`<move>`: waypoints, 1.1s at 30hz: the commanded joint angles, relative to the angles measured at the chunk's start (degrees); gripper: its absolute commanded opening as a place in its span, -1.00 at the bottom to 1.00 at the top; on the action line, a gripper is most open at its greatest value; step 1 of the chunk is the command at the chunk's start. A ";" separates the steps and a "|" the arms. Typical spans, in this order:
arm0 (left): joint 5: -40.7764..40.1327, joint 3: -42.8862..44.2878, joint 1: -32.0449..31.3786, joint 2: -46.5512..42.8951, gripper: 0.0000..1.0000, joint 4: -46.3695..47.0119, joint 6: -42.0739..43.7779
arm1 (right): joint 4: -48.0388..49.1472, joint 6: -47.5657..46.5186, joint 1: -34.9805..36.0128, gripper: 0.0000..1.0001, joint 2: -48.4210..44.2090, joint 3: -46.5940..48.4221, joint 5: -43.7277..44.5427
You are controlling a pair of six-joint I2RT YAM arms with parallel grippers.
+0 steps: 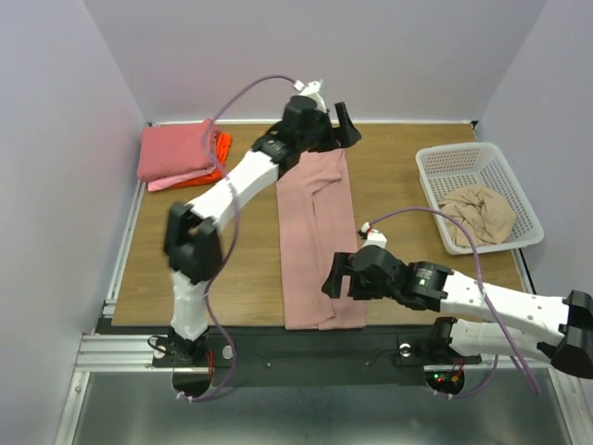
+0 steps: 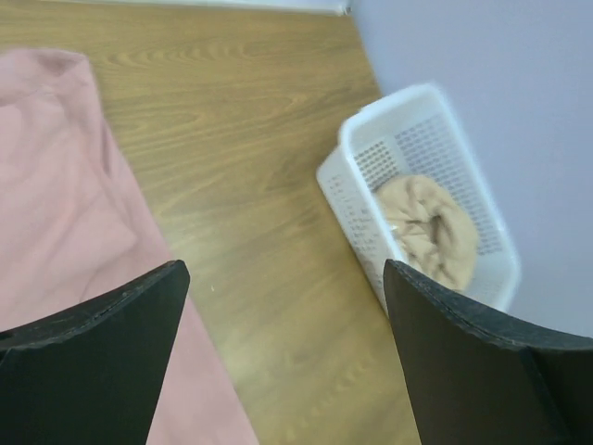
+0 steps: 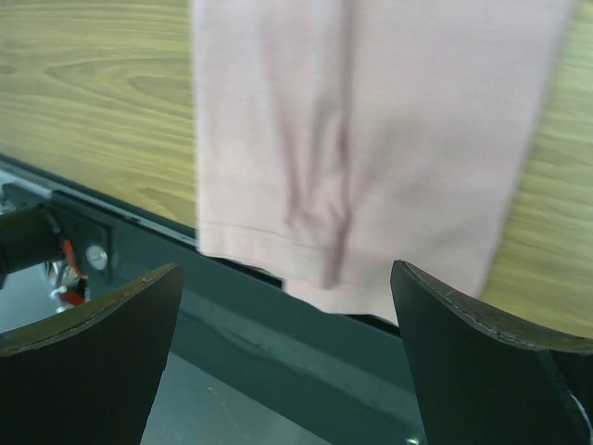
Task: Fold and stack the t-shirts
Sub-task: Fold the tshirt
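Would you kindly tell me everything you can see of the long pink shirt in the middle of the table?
The shirt is dusty-pink soft cloth, folded lengthwise into a long narrow strip with creases down its middle. It lies flat on the wooden table, running far to near, its near hem overhanging the edge. The left gripper and right gripper hover open by its ends, gripping nothing.

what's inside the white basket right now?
One crumpled beige t-shirt lies in the white basket, toward the end nearer the arms. The far end shows bare lattice floor. Whether anything lies beneath the shirt cannot be seen, because the cloth covers it.
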 commanded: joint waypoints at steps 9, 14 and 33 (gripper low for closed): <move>-18.25 -71.03 -13.21 -62.00 0.97 -7.89 -21.52 | -7.00 -0.98 -1.08 1.00 1.04 -1.38 3.62; -15.72 -82.29 -20.69 -73.62 0.96 -16.09 -34.98 | -9.64 0.33 -2.40 1.00 3.68 -0.94 4.06; -7.36 -86.96 -28.08 -60.36 0.36 -12.94 -37.72 | -12.10 10.00 -5.83 0.60 -2.73 -10.07 -4.19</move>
